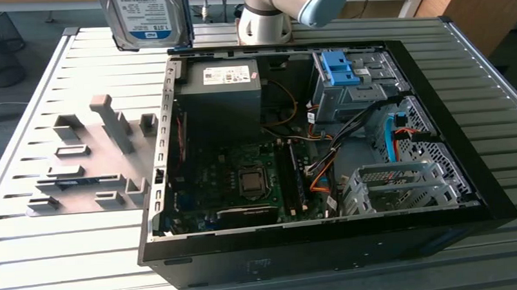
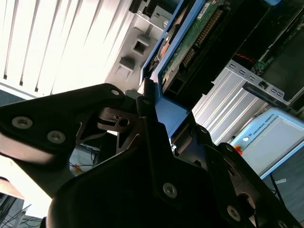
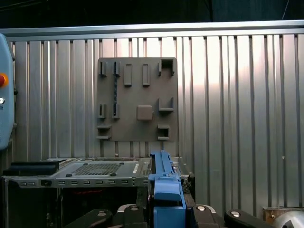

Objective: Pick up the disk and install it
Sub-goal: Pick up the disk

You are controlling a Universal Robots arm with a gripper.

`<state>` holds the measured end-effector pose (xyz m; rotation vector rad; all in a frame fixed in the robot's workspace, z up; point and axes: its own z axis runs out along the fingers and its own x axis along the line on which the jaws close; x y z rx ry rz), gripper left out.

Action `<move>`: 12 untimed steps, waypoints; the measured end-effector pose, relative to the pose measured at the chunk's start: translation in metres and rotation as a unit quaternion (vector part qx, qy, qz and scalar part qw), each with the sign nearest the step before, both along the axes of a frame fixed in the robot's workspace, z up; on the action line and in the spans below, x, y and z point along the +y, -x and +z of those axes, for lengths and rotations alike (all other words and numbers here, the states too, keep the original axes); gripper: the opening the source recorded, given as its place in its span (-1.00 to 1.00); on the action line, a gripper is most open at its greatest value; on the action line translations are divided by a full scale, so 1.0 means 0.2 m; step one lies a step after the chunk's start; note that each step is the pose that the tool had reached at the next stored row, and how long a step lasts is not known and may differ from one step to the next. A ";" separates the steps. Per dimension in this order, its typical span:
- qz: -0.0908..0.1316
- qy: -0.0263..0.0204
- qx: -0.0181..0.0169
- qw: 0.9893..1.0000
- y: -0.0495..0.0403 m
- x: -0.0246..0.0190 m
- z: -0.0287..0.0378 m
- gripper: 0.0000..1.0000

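Observation:
The disk [image 1: 146, 20] hangs upright in the air above the table's far edge, to the exterior view's left of the arm's base [image 1: 267, 19]. Its blue-and-white label faces the exterior camera. In the second wrist view my gripper [image 2: 164, 111] is shut on the disk's blue frame [image 2: 173, 116]. The disk's green circuit board [image 2: 190, 42] shows beyond the fingers. In the first wrist view the blue frame edge [image 3: 164, 183] stands between the black fingers [image 3: 202, 211] of my gripper [image 3: 166, 209].
The open computer case [image 1: 493, 208] lies on the slatted metal table [image 1: 48, 268]. Inside are a black box with a white sticker [image 1: 226, 88], a blue clip on a grey cage [image 1: 342, 71] and a grey drive cage [image 1: 398, 185]. A grey fixture plate [image 1: 87, 170] lies beside the case.

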<state>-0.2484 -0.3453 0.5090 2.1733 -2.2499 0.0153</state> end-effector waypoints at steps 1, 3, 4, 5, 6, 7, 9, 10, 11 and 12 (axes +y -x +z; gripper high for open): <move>0.000 0.000 0.000 1.000 -0.016 0.000 0.000 -0.27; 0.000 0.000 0.000 1.000 -0.051 0.000 0.000 -0.27; 0.000 0.000 0.000 1.000 -0.070 0.000 0.000 -0.27; 0.000 0.000 0.000 1.000 -0.090 0.000 0.000 -0.27; 0.000 0.000 0.000 1.000 -0.107 0.000 0.000 -0.27; 0.000 0.000 0.000 1.000 -0.125 0.000 0.000 -0.27; 0.000 0.000 0.000 1.000 -0.160 0.000 0.000 -0.27; 0.000 0.000 0.000 1.000 -0.174 0.000 0.000 -0.27; 0.000 0.000 0.000 1.000 -0.182 0.000 0.000 -0.27; 0.000 0.000 0.000 1.000 -0.186 0.000 0.000 -0.27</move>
